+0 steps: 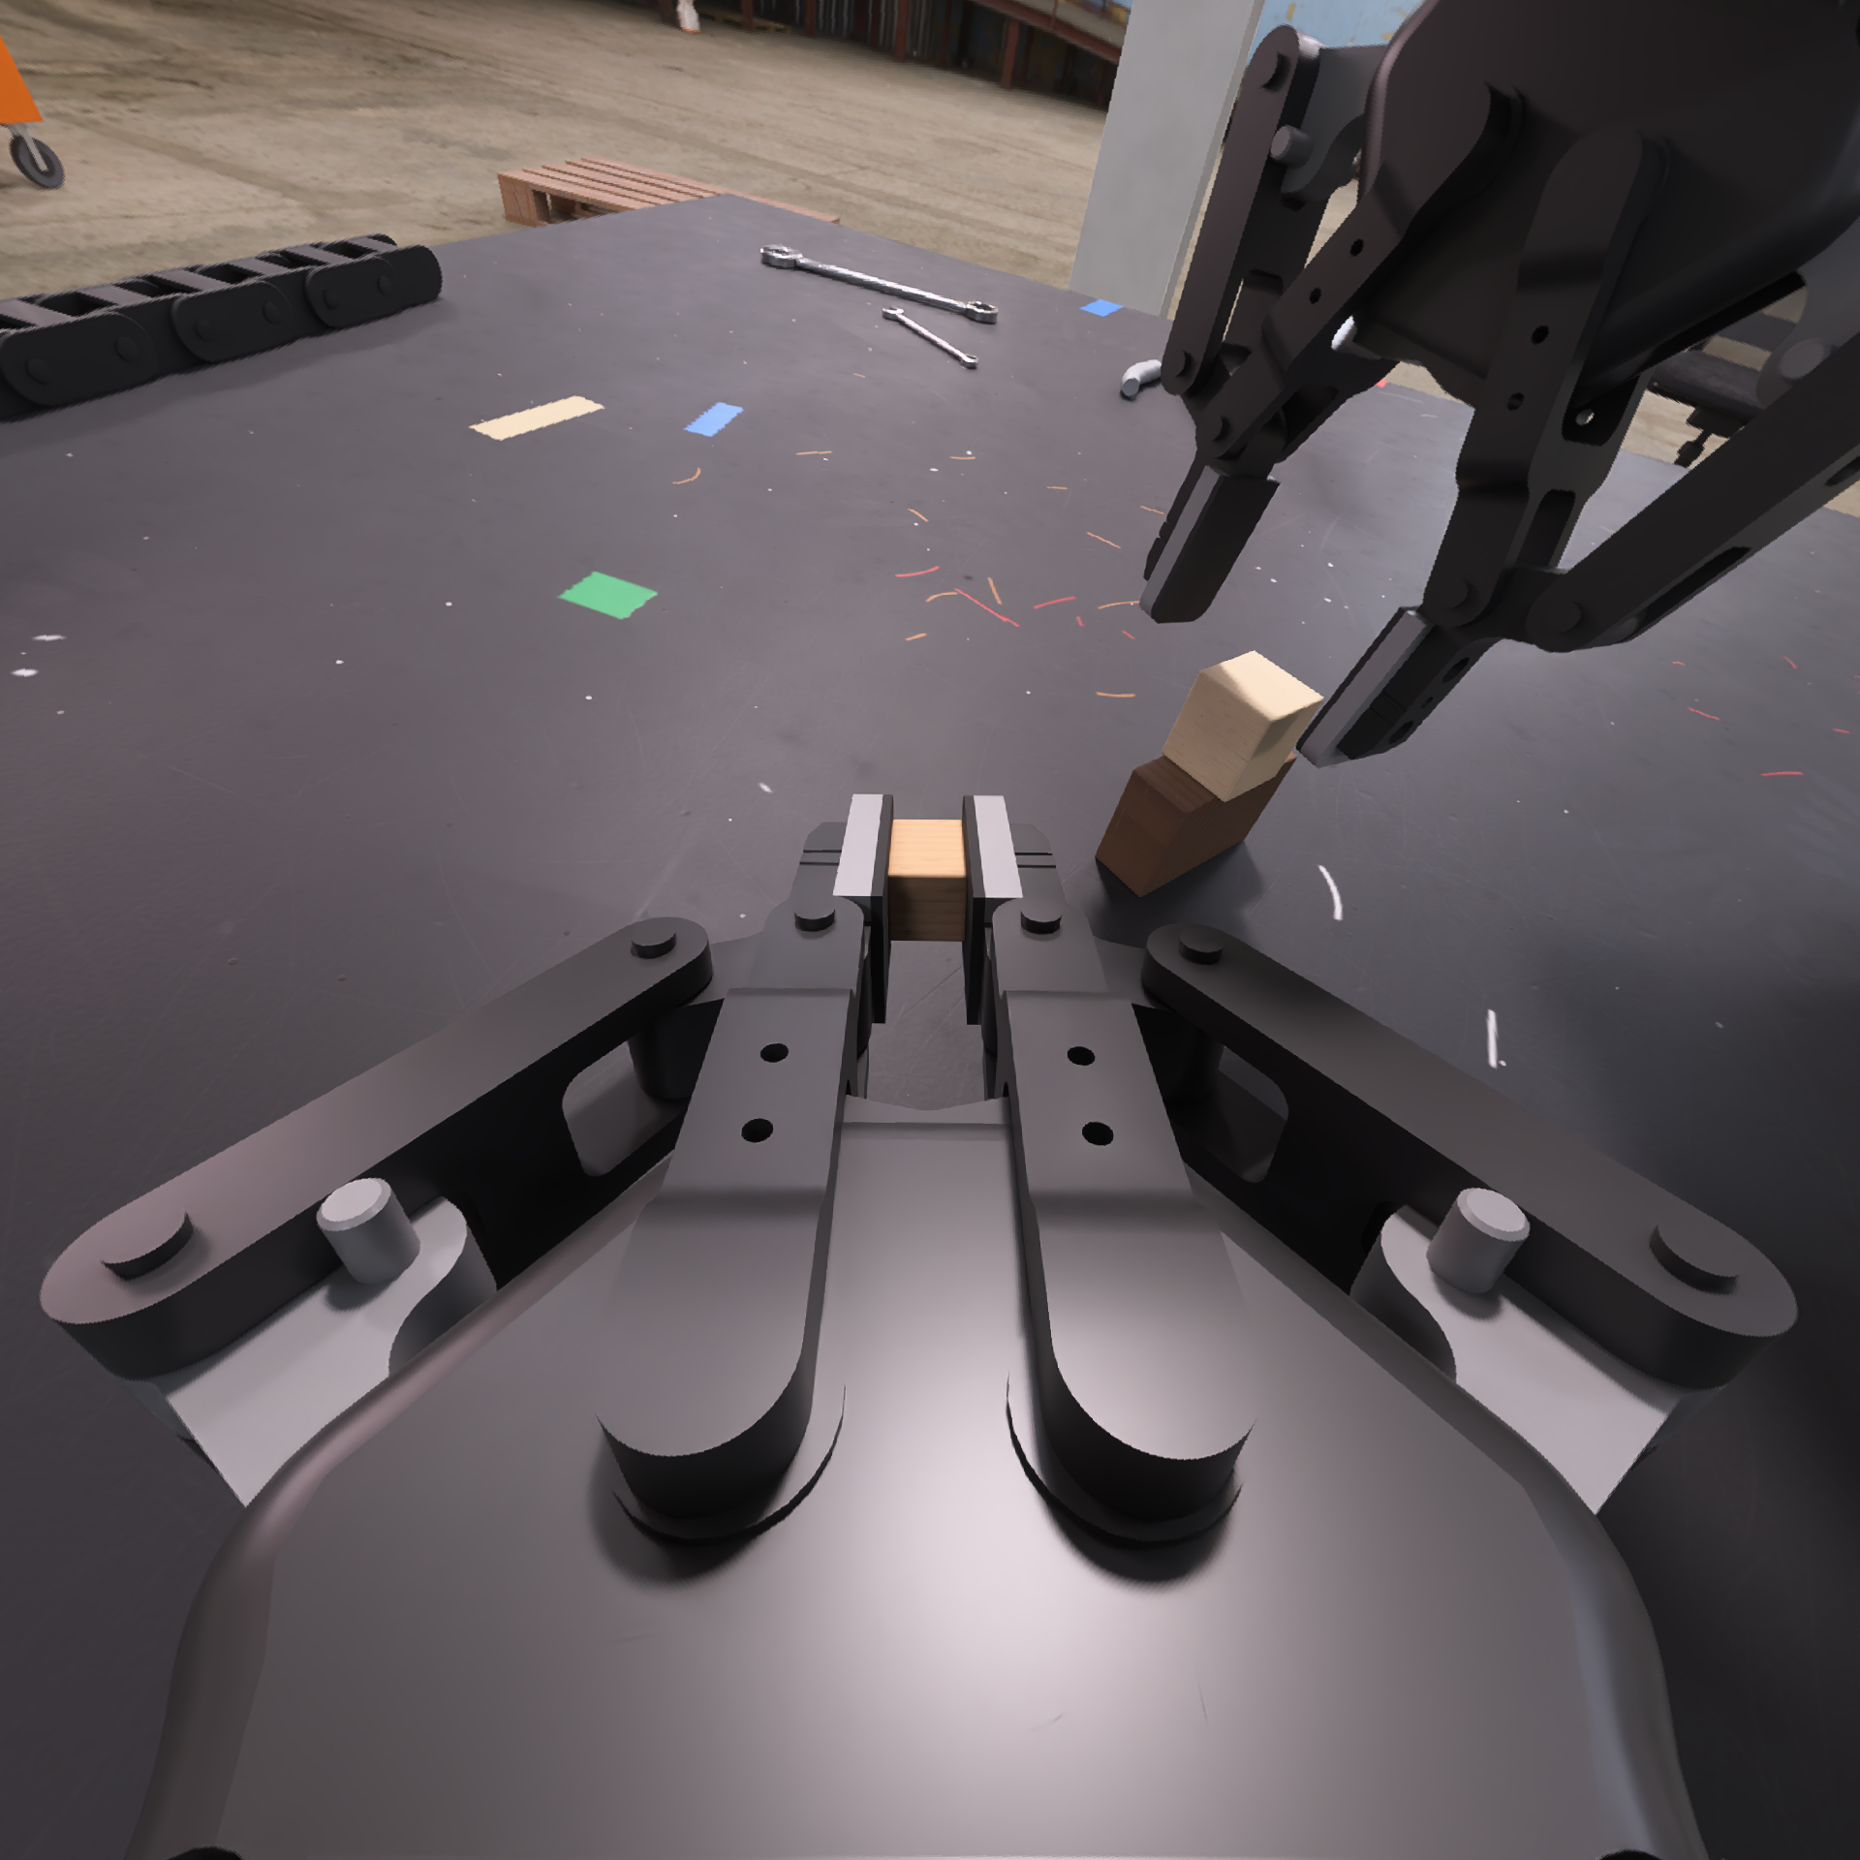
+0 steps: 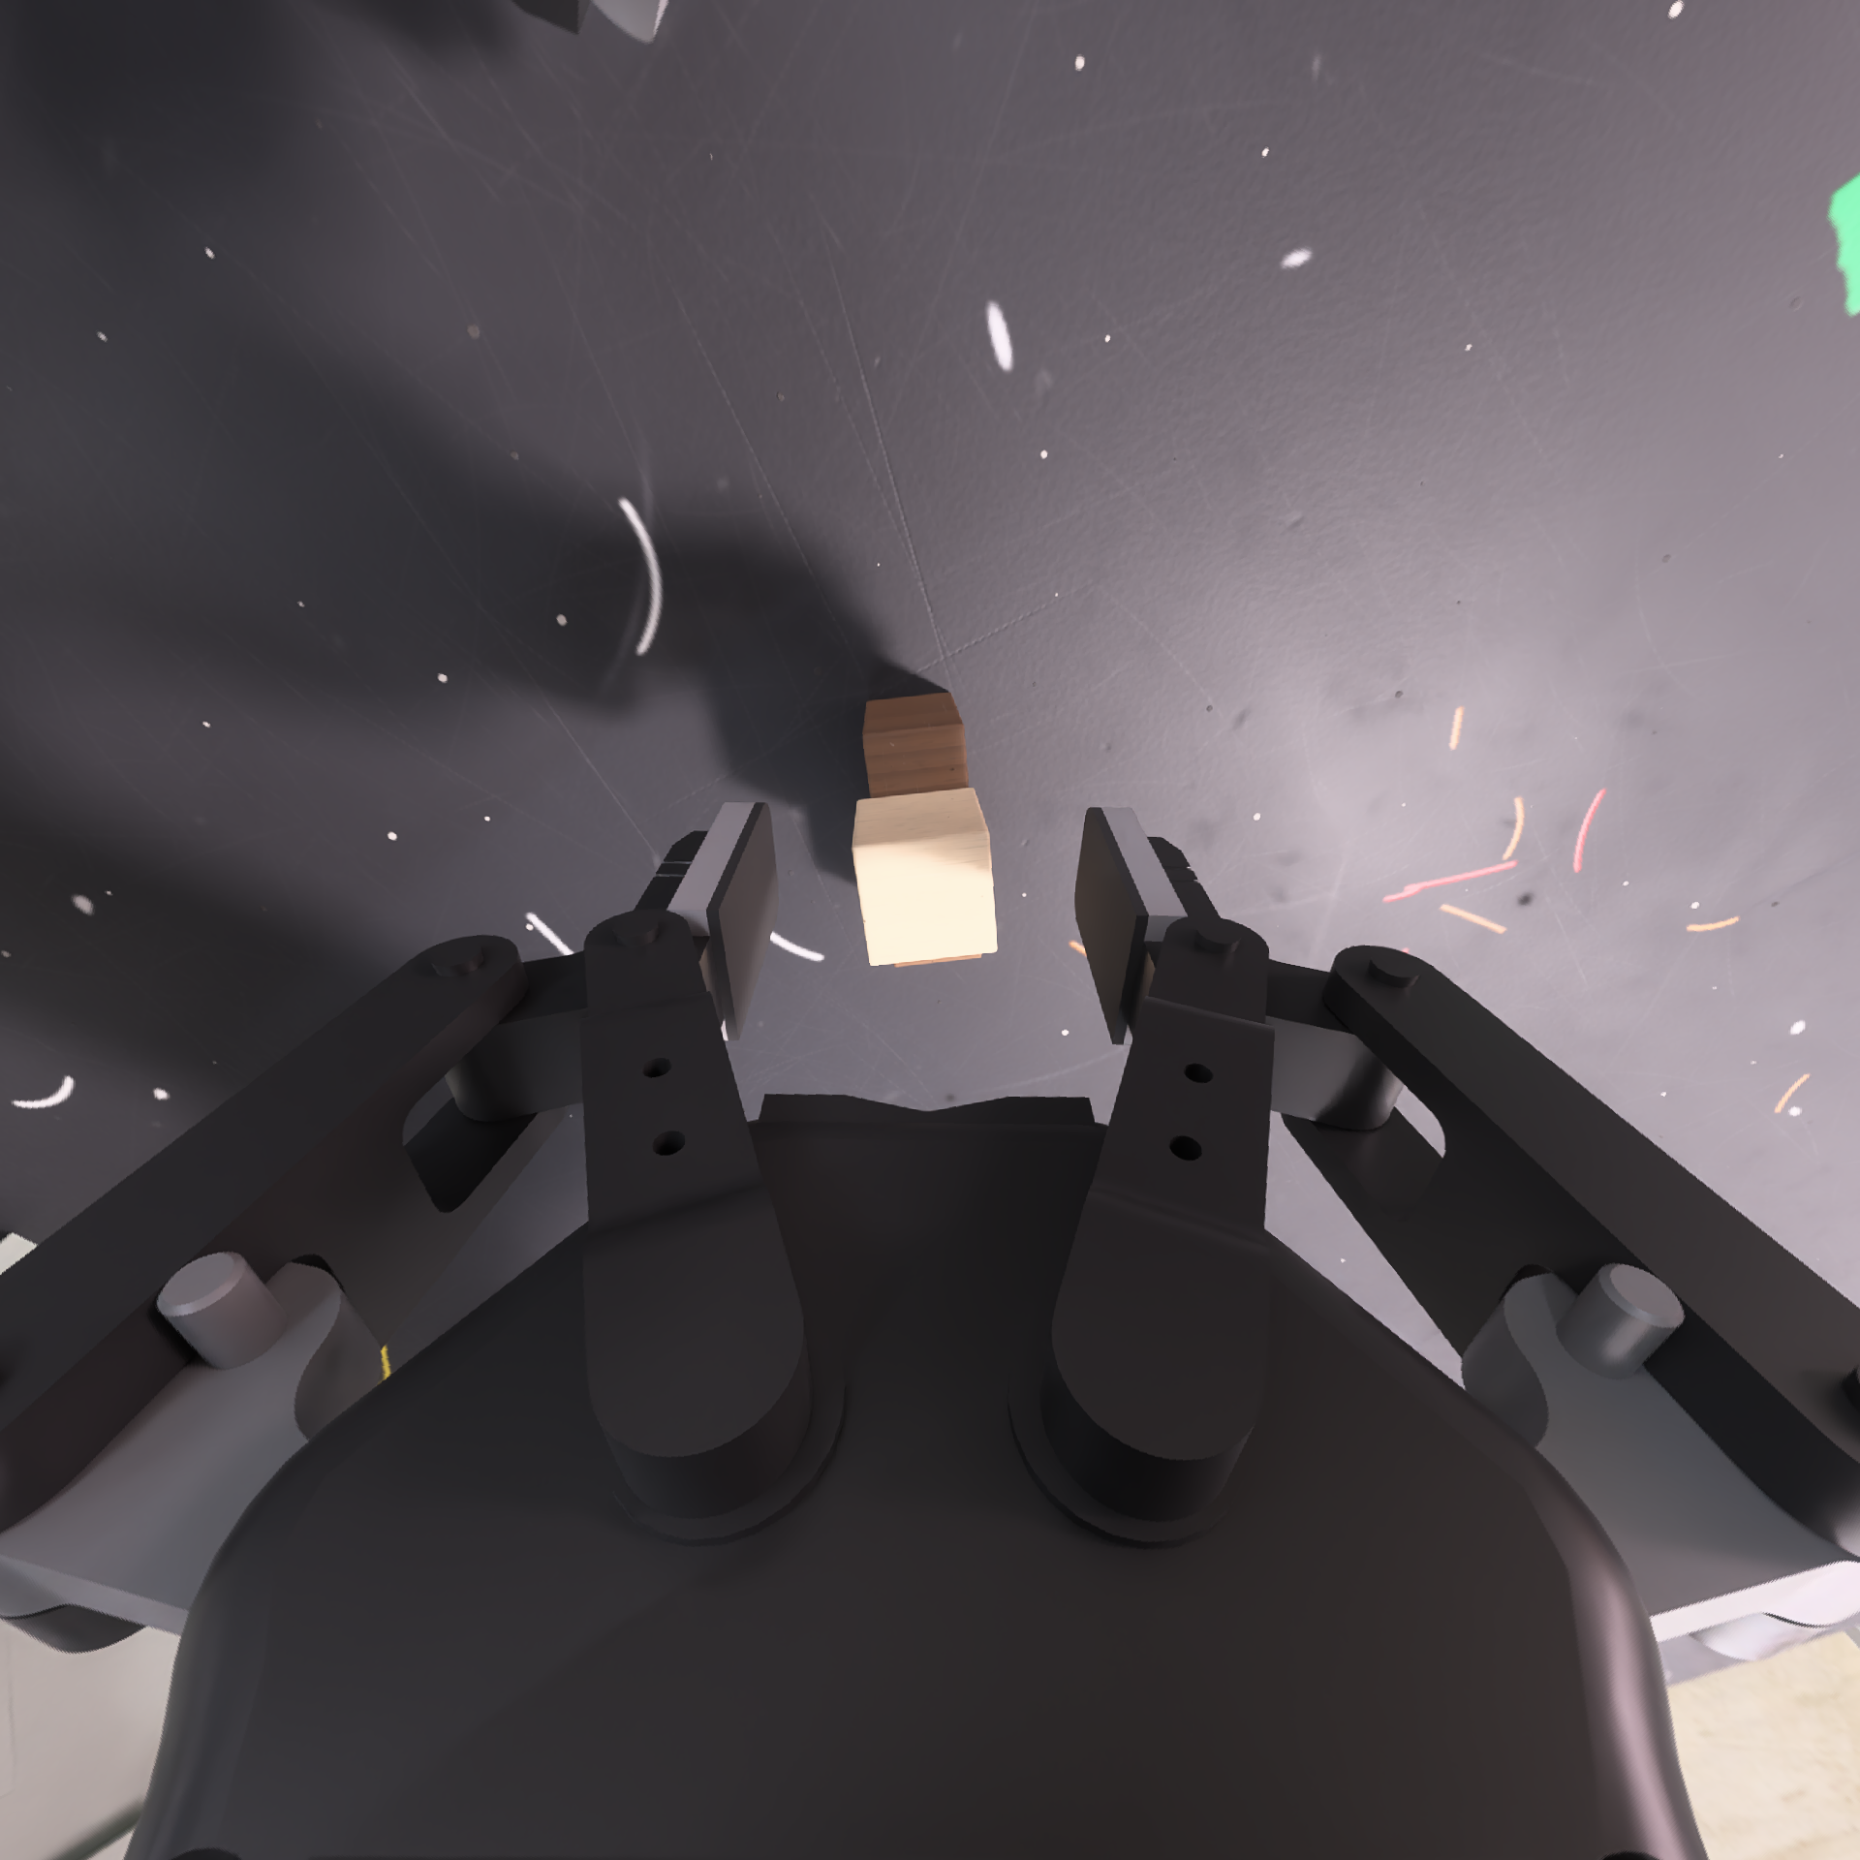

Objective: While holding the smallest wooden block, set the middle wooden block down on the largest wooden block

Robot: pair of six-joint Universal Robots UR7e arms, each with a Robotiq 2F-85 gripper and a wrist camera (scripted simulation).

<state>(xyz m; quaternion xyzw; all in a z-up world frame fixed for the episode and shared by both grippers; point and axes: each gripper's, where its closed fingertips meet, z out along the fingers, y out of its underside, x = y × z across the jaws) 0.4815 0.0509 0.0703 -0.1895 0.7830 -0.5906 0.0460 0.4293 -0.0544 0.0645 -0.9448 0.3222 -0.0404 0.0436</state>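
Note:
My left gripper is shut on the small tan wooden block and holds it over the dark table. To its right the pale wooden block rests on top of the dark brown, larger wooden block, which stands on the table. My right gripper hangs open above that stack, its fingers on either side and apart from the pale block. In the right wrist view the open gripper straddles the pale block, with the brown block showing beyond it.
The dark table carries two wrenches at the back, a black cable chain at the far left, coloured tape patches and thin scraps. A wooden pallet lies on the floor beyond.

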